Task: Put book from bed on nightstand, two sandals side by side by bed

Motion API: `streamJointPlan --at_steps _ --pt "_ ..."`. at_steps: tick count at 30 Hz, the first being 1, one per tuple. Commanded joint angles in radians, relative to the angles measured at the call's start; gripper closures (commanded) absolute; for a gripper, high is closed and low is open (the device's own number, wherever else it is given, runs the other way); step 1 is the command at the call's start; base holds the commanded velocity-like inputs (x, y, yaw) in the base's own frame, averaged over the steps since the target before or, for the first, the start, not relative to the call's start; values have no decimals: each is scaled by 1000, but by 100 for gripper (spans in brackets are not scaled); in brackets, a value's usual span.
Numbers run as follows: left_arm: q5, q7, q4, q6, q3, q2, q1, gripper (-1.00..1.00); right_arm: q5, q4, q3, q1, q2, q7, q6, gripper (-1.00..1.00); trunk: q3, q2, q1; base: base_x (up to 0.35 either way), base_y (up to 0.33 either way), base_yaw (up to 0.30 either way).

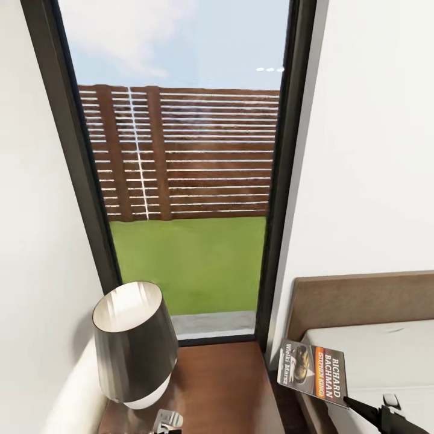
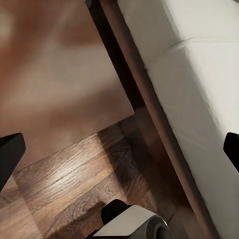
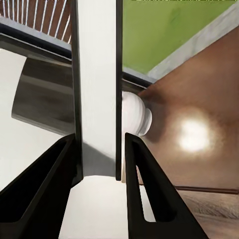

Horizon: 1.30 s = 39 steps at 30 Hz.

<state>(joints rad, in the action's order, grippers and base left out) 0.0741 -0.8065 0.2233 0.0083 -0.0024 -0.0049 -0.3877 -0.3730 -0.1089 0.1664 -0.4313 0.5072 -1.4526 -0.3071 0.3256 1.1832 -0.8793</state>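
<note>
**Book held in the air between bed and nightstand**

The right gripper (image 3: 99,164) pinches the book (image 1: 313,367) by its lower edge, both fingers (image 3: 147,194) pressed against the covers. The paperback hangs tilted above the gap between the bed (image 1: 386,355) and the nightstand (image 1: 223,386), beside the brown headboard (image 1: 361,298). A dark-shaded lamp (image 1: 132,343) stands on the nightstand's left part, before the tall window (image 1: 181,181). The left gripper (image 2: 119,149) hangs spread over the wood floor (image 2: 74,184), apparently near the nightstand's corner and the bed frame (image 2: 159,129).
</note>
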Motion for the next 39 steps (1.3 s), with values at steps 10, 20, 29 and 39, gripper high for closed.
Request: streamJointPlan --at_steps 10,20,29,39 --pt "6 -3 -1 1 -1 0 -1 -100 6 0 8 0 0 -5 -11 100 1 1 0 0 0 145" --pt "6 -3 -1 1 -2 -1 -1 -100 6 0 8 -1 0 -5 -10 100 1 1 0 0 0 239" --pt "6 -2 -2 1 -2 -1 0 -100 6 0 8 0 0 -6 -10 100 1 1 0 0 0 85" --pt "6 -2 -1 1 -2 -1 -1 -100 6 0 8 0 0 -6 -10 100 1 1 0 32 0 85"
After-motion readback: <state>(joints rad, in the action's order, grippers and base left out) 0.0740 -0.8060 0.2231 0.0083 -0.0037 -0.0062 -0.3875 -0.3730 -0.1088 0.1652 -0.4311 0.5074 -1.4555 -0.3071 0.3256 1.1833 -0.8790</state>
